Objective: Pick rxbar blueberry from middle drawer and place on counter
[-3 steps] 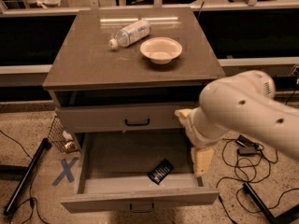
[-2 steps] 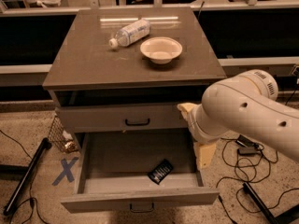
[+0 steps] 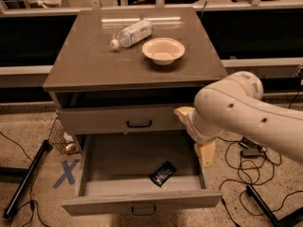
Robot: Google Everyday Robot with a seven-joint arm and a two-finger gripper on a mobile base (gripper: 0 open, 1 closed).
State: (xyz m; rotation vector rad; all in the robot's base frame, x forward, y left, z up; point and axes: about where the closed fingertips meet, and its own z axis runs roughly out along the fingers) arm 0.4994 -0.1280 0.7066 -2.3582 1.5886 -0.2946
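The rxbar blueberry (image 3: 162,173), a dark wrapper with white print, lies flat on the floor of the middle drawer (image 3: 142,203), near its front right. The drawer is pulled out. The counter (image 3: 94,60) is the glossy grey-brown cabinet top above it. My white arm (image 3: 236,112) reaches in from the right. My gripper (image 3: 205,153) hangs over the drawer's right side wall, to the right of the bar and above it, apart from it.
A plastic bottle (image 3: 132,33) lies on its side on the counter, with a white bowl (image 3: 163,50) to its right. The upper drawer front (image 3: 109,119) is closed. A wire basket (image 3: 61,138) and cables (image 3: 246,148) are on the floor beside the cabinet.
My arm and gripper have drifted a little. The bar and the drawer have not moved.
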